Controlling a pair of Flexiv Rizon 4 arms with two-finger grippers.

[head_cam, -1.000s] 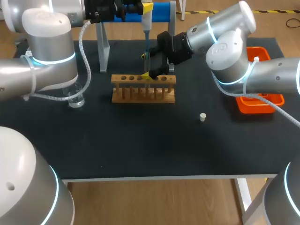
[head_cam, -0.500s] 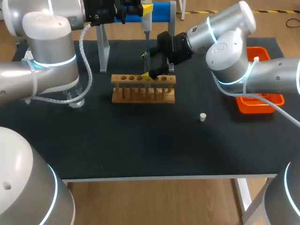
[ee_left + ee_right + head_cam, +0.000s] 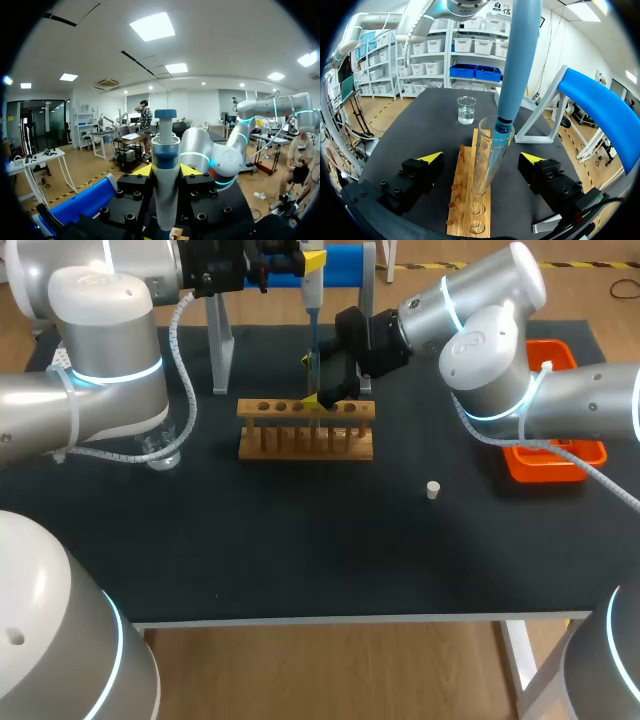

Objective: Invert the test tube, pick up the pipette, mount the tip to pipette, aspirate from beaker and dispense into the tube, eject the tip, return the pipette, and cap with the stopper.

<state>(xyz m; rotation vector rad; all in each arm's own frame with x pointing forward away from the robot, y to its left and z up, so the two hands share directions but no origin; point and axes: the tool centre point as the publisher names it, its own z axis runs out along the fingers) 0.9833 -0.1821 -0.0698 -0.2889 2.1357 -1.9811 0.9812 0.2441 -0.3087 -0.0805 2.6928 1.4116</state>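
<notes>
Holding the pipette (image 3: 165, 150) clenched in my left claw (image 3: 165, 174), right claw (image 3: 481, 159) released; sideways drift could crack the test tube (image 3: 491, 137).

wooden rack (image 3: 290, 440): mid-table | orange bin (image 3: 556, 466): right edge | blue-topped stand (image 3: 348, 260): rear

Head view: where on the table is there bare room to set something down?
Widest bare patch: the front strip of the table, between the wooden rack and the near edge, holding only the stopper. A smaller gap lies between rack and beaker. Crowded: above the rack, where pipette, test tube and open right claw cluster.
</notes>
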